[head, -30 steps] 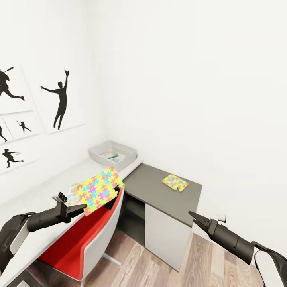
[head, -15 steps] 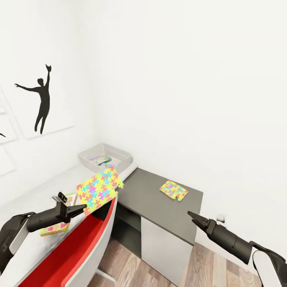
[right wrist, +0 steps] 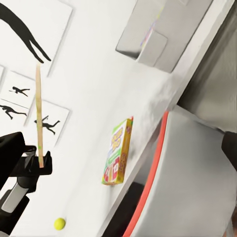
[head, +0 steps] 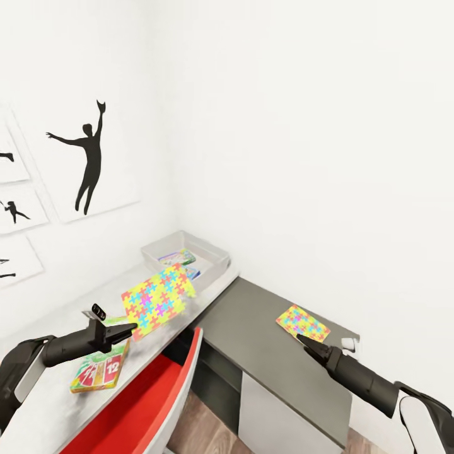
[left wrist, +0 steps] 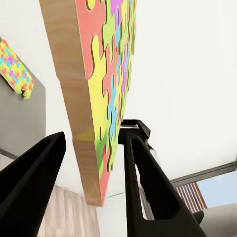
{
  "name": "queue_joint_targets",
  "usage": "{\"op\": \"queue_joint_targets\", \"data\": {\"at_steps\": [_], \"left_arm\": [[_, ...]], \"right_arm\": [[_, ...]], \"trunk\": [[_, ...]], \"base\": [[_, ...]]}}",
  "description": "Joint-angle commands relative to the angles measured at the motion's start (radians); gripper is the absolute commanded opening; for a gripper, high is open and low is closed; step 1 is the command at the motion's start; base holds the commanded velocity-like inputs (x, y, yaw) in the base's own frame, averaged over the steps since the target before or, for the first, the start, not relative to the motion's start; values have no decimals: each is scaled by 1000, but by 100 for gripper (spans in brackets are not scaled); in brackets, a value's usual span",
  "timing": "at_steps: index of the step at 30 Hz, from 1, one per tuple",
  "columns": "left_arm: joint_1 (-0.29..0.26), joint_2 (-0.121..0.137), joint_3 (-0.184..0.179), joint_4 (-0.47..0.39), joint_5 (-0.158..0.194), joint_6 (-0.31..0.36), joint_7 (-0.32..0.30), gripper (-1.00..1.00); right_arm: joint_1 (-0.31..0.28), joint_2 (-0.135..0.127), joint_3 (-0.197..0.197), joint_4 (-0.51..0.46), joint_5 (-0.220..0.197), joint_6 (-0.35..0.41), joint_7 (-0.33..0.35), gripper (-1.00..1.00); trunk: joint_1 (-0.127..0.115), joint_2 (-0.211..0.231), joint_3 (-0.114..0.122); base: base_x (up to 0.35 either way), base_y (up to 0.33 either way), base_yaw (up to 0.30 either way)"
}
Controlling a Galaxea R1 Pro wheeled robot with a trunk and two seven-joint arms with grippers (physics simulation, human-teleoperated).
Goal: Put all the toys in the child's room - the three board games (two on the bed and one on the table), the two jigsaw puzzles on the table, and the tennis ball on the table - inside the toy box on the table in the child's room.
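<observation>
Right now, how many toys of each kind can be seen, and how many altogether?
Jigsaw puzzles: 2, one in the left claw, one on the dark desk
Board games: 3, one on the white table, two in the toy box
Tennis balls: 1
Total: 6

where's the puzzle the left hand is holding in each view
Head view: held jigsaw puzzle left of centre, above the white table, at the left hand.
Left wrist view: edge-on between the fingers.
Right wrist view: thin upright strip at far left.
Shared landmark: the second puzzle on the grey desk.
</observation>
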Motion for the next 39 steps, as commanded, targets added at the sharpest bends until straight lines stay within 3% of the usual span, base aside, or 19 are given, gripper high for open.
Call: {"op": "queue_joint_targets", "data": {"at_steps": [1, 21, 31, 39], "left_arm": [[-1, 0, -1, 0, 2, 10, -3, -100], [-1, -1, -2, 0, 1, 8, -1, -100], [-1, -1, -2, 0, 1, 8, -2, -100], [-1, -1, -2, 0, 1, 7, -2, -100]], "right_arm": [[-1, 0, -2, 0, 2, 5, 5, 100], [-1, -2, -2, 0, 2, 6, 5, 100], [-1, 1, 0, 0, 3, 5, 2, 100], [-1, 1, 0, 0, 3, 5, 2, 100]], "trunk": [[1, -2, -2], [1, -2, -2], [1, -2, -2], [1, -2, -2]], "base": [[188, 5, 282], [121, -16, 226], [53, 21, 53], [107, 47, 243]]}}
